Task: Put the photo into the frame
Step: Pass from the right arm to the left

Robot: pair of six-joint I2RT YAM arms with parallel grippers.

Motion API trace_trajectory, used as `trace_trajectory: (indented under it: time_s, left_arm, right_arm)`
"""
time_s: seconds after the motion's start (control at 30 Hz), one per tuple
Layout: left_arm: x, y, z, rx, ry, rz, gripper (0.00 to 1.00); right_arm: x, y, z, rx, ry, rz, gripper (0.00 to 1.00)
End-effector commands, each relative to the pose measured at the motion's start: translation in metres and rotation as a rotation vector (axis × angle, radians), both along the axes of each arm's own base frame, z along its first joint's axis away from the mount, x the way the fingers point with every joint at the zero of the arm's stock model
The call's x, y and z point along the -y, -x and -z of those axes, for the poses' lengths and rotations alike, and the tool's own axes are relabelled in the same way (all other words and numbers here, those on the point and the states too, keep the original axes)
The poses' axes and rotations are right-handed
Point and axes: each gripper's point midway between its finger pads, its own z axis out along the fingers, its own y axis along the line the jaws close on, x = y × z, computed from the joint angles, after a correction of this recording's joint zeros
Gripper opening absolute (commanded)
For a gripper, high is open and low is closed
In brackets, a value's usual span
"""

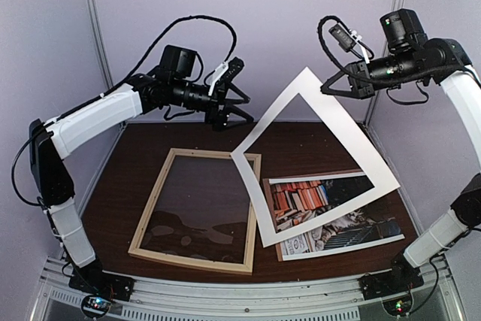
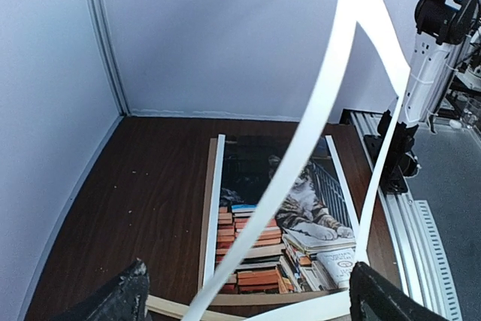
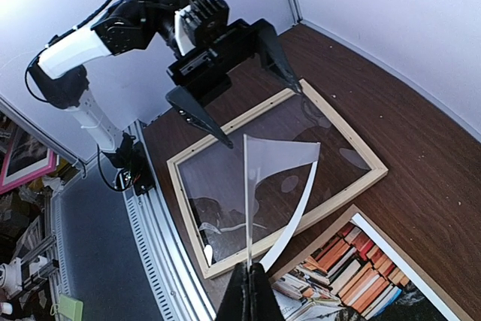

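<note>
The photo, a tabby cat beside stacked orange books, lies face up at the table's right on a brown backing board. Left of it lies the pale wooden frame, flat, with a glossy clear sheet inside. My right gripper is shut on the top corner of a white mat border, which hangs tilted above the photo and the frame's right edge. In the right wrist view the jaws pinch the mat edge-on. My left gripper hovers open above the frame's far edge, empty, pointing at the mat.
White booth walls close the table at the back and both sides. A metal rail with the arm bases runs along the near edge. Dark wood tabletop shows left of the frame.
</note>
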Motion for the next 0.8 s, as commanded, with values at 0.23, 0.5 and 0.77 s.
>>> trace_trajectory:
  time_s: [0.23,0.5,0.77]
  left_arm:
    - [0.017,0.026,0.017,-0.028,0.038,0.294,0.89]
    - [0.026,0.02,0.031,-0.067,0.039,0.332,0.77]
    - [0.025,0.023,0.037,-0.111,0.023,0.343,0.56]
  right_arm:
    - [-0.01,0.026,-0.014,-0.001,-0.038,-0.081,0.0]
    - [-0.008,0.026,-0.014,0.0,-0.026,-0.073,0.0]
    - [-0.003,0.019,-0.006,0.002,0.02,-0.037,0.0]
